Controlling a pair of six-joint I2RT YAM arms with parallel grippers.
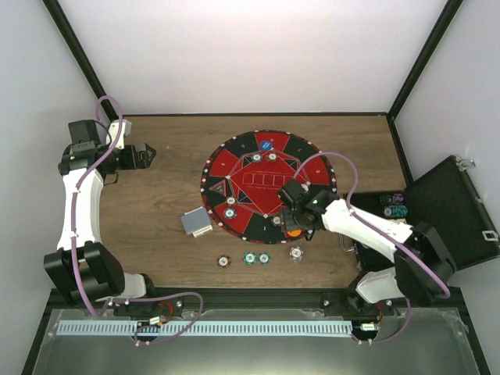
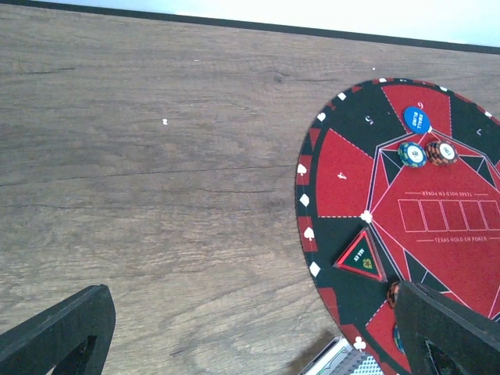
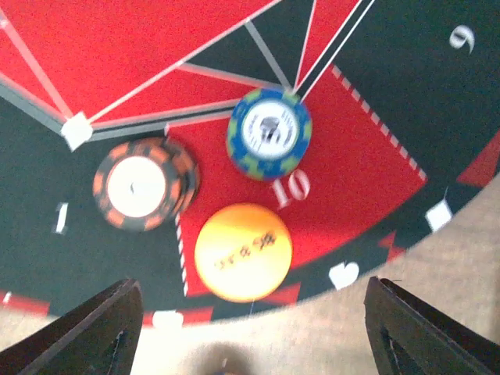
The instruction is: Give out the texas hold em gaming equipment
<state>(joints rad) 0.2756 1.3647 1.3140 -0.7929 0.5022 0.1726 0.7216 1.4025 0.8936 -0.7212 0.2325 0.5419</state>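
The right end effector [image 1: 294,221] hangs over the lower right rim of the round red-and-black mat [image 1: 242,168], its jaws spread wide and holding nothing. In the right wrist view the two dark fingers [image 3: 94,332] sit in the lower corners of the frame, and the orange disc [image 3: 243,251] lies flat on the mat, centred between them just above their tips and touching neither. Up and to the left of the disc lies a brown chip [image 3: 144,183], and straight above the disc a blue-and-green chip [image 3: 269,133]; the three sit close together but apart. The left end effector [image 1: 145,156] is at the upper left of the overhead frame over the bare worktop [image 1: 172,187], well apart from the mat, jaws wide and empty. In its wrist view a blue disc [image 2: 416,119] and two chips [image 2: 412,154] lie at the mat's upper right. A small stack of cards [image 1: 197,223] lies on the worktop, touching the mat's lower left edge, and a row of chips [image 1: 250,258] lies on the worktop below the mat. A black case [image 1: 457,207] stands open at the right edge.
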